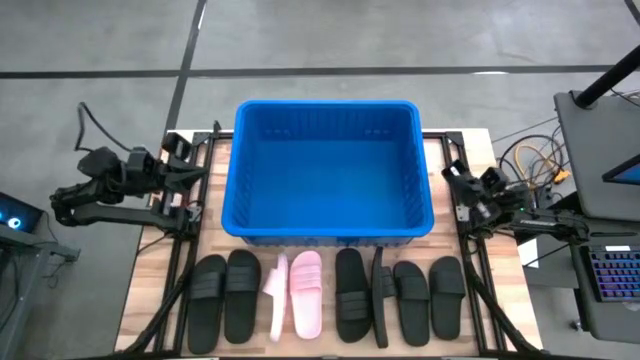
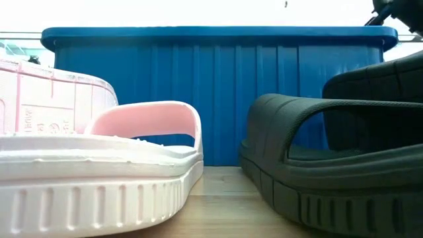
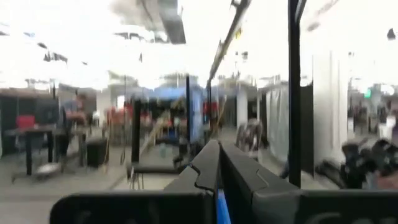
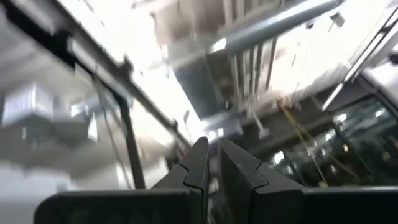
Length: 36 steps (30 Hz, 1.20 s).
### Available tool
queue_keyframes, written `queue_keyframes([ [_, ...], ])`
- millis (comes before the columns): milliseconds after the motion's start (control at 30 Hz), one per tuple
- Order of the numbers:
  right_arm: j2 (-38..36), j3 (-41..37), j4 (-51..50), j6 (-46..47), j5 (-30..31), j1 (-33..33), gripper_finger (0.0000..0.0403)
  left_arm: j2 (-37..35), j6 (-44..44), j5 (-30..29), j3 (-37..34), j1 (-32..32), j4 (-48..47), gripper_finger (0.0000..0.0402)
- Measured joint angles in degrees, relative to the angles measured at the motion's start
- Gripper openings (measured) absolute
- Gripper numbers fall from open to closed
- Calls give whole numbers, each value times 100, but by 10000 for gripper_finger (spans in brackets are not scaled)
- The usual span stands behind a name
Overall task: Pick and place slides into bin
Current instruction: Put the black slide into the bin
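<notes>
The blue bin (image 1: 330,170) stands in the middle of the table with nothing in it; it also fills the back of the low view (image 2: 218,86). Several slides lie in a row along the near edge: black ones (image 1: 225,298) at the left, two pale pink ones (image 1: 306,292) in the middle, one of which (image 1: 276,295) stands on its side edge, and black ones (image 1: 428,296) at the right, one of which (image 1: 380,296) is on edge. My left gripper (image 1: 195,165) (image 3: 217,149) is shut and empty left of the bin. My right gripper (image 1: 455,182) (image 4: 213,144) is shut and empty right of the bin.
The low view shows a pink slide (image 2: 99,178) and a black slide (image 2: 330,165) close up on their soles in front of the bin wall. Black frame rails (image 1: 185,270) run along both sides of the table. A laptop (image 1: 610,285) and cables (image 1: 530,160) lie off to the right.
</notes>
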Motion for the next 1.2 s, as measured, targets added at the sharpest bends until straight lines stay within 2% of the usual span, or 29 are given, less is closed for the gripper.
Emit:
queue_keyframes([
  [100,-2,3,292,24,328,0,29,83,86,-80,2,2,467,0],
  [167,0,84,173,41,528,0,31,213,274,-427,4,2,916,0],
  [233,21,281,-89,39,602,0,38,344,331,-650,4,2,1213,0],
  [367,258,1038,-1161,-171,597,0,63,718,403,-609,5,2,1870,4],
  [467,583,1824,-2292,-786,595,0,96,947,477,-627,91,2,1939,31],
  [600,1226,2806,-3204,-1419,578,0,147,1142,459,-626,274,1,1976,101],
  [700,1722,3436,-3294,-1608,314,0,178,1245,198,-623,476,2,1970,158],
  [833,2347,4197,-3319,-1611,-278,2,201,1366,-1178,-605,790,2,2023,206],
  [900,2623,4556,-3388,-1546,-636,2,204,1418,-1430,-602,942,2,2010,217],
  [967,2901,4924,-3571,-1421,-912,4,204,1457,-1134,-504,1087,2,1964,221],
  [1067,3302,5467,-4100,-1184,-1005,2,202,1549,-904,-156,1253,1,1978,222],
  [1200,3884,6251,-5306,-1139,-1118,2,196,1736,-894,-112,1449,1,1814,222],
])
